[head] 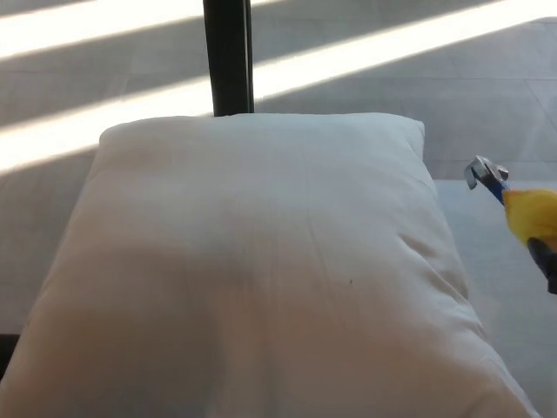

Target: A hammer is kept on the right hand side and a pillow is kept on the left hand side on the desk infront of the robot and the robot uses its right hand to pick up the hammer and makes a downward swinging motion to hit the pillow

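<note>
A large white pillow (261, 270) fills the left and middle of the table (513, 287), its near edge running out of the bottom of the head view and its far edge lying toward the table's back edge, where a dark upright post (228, 57) rises behind it above a sunlit floor (392, 61). The left hand is not in view. At the table's right edge, a hammer (513, 205) is held in the air, clear of the surface and just beside the pillow's right side without touching it: a metal claw head points up and left, a short blue neck runs into a yellow grip, and a black fingertip lies against it at the frame's edge. The right hand that carries it lies mostly beyond the right edge of the picture, so whether its fingers are wrapped tight cannot be told. The pillow looks soft and light, likely to give under a blow. The hammer looks stiff and head-heavy; the grip is the natural hold, low on the handle for a swing.
</note>
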{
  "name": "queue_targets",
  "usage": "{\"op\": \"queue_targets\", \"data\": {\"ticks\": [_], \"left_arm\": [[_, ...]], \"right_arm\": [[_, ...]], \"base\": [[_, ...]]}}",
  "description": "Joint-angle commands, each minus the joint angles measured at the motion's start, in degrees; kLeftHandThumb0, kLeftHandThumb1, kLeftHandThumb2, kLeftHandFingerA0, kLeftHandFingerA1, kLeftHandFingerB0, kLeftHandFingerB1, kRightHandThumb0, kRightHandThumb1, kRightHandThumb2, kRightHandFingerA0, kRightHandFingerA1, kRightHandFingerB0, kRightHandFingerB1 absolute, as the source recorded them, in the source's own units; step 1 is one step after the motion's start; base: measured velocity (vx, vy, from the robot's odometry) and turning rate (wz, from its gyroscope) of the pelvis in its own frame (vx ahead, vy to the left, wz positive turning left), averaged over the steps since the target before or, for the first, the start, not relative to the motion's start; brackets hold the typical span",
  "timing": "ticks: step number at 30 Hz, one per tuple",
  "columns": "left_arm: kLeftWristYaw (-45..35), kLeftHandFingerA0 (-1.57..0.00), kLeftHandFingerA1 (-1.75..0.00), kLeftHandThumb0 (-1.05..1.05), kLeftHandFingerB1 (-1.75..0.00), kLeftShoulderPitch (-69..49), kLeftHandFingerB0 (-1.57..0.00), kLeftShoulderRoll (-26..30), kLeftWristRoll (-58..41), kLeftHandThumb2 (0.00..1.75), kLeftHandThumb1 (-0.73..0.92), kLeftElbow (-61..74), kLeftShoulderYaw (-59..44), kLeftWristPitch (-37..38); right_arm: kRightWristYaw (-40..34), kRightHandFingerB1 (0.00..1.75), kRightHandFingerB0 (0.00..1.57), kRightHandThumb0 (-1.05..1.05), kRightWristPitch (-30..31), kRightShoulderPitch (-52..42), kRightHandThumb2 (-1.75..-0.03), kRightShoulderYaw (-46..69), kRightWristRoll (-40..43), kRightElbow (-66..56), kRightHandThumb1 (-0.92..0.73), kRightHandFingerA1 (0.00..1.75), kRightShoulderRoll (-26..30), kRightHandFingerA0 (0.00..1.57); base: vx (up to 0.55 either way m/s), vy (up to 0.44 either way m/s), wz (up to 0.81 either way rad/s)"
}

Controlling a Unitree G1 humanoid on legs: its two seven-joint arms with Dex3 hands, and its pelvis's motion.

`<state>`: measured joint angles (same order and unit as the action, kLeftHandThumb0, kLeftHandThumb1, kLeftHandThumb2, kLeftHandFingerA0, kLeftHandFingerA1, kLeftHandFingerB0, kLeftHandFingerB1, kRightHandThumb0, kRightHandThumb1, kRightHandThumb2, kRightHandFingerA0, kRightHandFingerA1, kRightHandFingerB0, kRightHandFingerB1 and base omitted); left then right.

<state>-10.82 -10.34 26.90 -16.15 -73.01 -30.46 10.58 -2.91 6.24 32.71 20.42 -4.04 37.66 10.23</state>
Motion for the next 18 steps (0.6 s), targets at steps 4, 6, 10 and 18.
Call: {"op": "queue_targets", "data": {"ticks": [4,6,10,18], "left_arm": [[0.57,-0.74,-0.66,-0.56,-0.57,-0.62,-0.78,0.36,0.29,0.59,0.62,-0.74,-0.03,1.67],[0.29,-0.73,-0.65,-0.56,-0.58,-0.53,-0.78,0.31,-0.07,0.59,0.62,-0.93,-0.37,1.38],[0.80,-0.74,-0.65,-0.57,-0.57,-0.47,-0.77,0.35,0.00,0.58,0.61,-0.85,-0.31,1.16],[0.24,-0.71,-0.65,-0.57,-0.56,-1.60,-0.74,0.66,0.05,0.59,0.63,-0.19,-0.20,1.46]], "right_arm": [[-4.56,1.75,0.69,-0.30,21.15,9.64,-0.96,12.35,25.26,-15.43,-0.80,1.75,-11.10,1.02],[-7.77,1.75,0.71,-0.32,25.65,12.06,-0.91,15.35,29.11,-16.54,-0.83,1.75,-13.16,1.03],[-9.78,1.75,0.73,-0.37,29.02,14.21,-0.81,16.81,31.09,-18.60,-0.89,1.75,-15.26,1.07],[-9.34,1.75,0.76,-0.37,35.95,22.48,-0.86,18.01,32.25,-19.71,-0.88,1.75,-13.37,1.08]], "base": [[0.00,0.000,0.00],[0.00,0.000,0.00],[0.00,0.000,0.00],[0.00,0.000,0.00]]}}
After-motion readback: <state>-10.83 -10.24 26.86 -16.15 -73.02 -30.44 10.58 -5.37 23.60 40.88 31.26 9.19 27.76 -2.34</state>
